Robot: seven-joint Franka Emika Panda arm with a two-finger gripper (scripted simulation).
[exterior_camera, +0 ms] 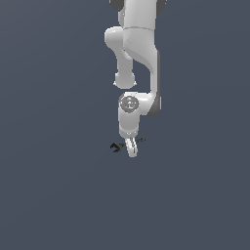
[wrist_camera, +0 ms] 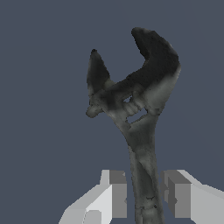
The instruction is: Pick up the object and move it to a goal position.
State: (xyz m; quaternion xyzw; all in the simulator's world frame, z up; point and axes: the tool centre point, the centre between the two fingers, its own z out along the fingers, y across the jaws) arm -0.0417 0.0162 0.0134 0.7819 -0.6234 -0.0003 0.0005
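In the exterior view, the object shows its black claw-shaped end just to the exterior view's left of the white arm's lower tip, low over the plain dark grey tabletop. Its slender grey stem runs toward the exterior view's right, passes behind the pincer, and a short bit of it pokes out on the far side. The arm comes down from the top of the picture, bends at a joint with a round grey cap, and points its pincer straight down at the object. Whether the object lies on the tabletop or is lifted clear of it cannot be told from this view.

In the wrist view, the object looks like an adjustable wrench: two dark prongs form an open claw, a ridged part sits below them, and the grey stem runs down between the fingers. The pincer stands narrowly parted, one finger on each side of the stem, with thin gaps visible between pads and stem.
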